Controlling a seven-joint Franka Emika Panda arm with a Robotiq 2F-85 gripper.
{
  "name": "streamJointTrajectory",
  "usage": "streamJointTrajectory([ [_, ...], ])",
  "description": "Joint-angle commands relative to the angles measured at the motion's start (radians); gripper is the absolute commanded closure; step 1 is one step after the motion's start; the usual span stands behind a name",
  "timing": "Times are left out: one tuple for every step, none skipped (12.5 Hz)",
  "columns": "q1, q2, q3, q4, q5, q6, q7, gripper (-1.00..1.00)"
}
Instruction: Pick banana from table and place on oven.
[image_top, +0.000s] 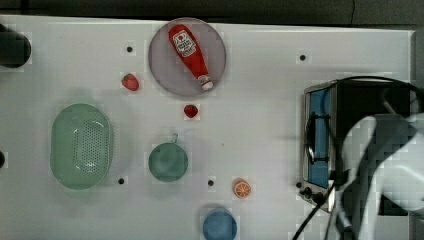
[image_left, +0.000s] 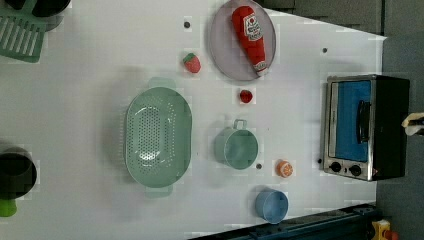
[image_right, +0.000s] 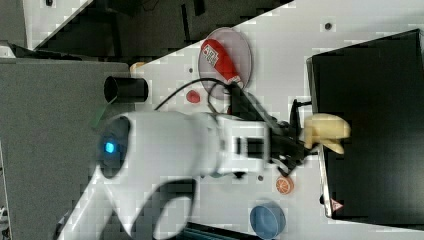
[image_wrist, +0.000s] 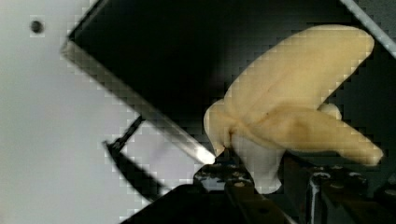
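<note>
Right view, left to right: white arm reaches across table (image_right: 280, 55). Gripper (image_right: 300, 142) at arm's end clamps pale banana (image_right: 326, 131) by white flesh end; peeled flaps splay past fingertips. Banana held off table, over front edge of oven (image_right: 370, 125) black top; contact with top not discernible. Behind gripper: ketchup bottle (image_right: 220, 60) on grey plate (image_right: 240, 50). Beside gripper, on table: orange slice (image_right: 284, 185), blue cup (image_right: 267, 220).

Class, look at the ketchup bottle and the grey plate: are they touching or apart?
Touching. The top view shows the ketchup bottle lying flat on the plate, its cap reaching the plate's rim.
</note>
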Motion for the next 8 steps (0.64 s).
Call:
streamJointTrajectory([
  [-0.020,0.034,-0.039,0.024,0.099,0.068,-0.155,0.48],
  [-0.026,0.055,-0.046,0.024,0.129,0.083,-0.176,0.48],
  [-0.032,0.073,-0.049,0.023,0.131,0.101,-0.185,0.48],
  [-0.036,0.086,-0.049,0.022,0.131,0.112,-0.186,0.39],
  [-0.036,0.095,-0.049,0.018,0.131,0.120,-0.185,0.19],
  [-0.036,0.097,-0.049,0.009,0.131,0.121,-0.185,-0.04],
  [-0.037,0.097,-0.049,0.001,0.131,0.121,-0.185,-0.26],
  [-0.038,0.097,-0.051,-0.004,0.131,0.121,-0.186,-0.48],
])
